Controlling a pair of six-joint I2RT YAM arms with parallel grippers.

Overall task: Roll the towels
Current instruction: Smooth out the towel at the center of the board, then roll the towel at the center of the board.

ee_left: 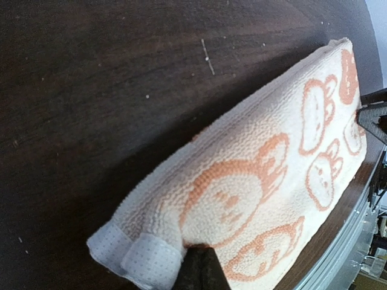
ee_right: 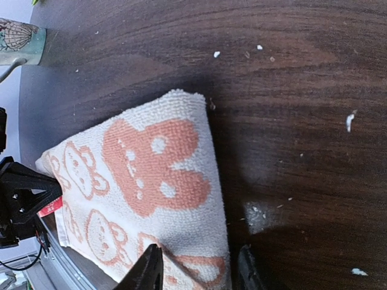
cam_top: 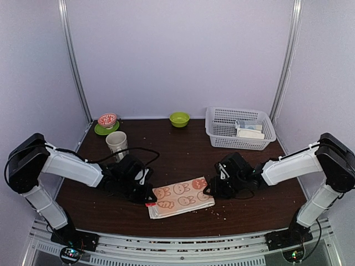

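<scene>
My left gripper is clenched on a corner of the rabbit towel, which lies flat at the table front. My right gripper straddles its other end, jaws apart, so I'd pinch evenly, then roll tight

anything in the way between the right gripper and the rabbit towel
Nothing visible does. The right gripper sits at the rabbit towel, its fingers either side of the towel's corner, with no other object between.

Soft, even light; overhead view grainy, pale glare on the table in both wrist views.
</scene>
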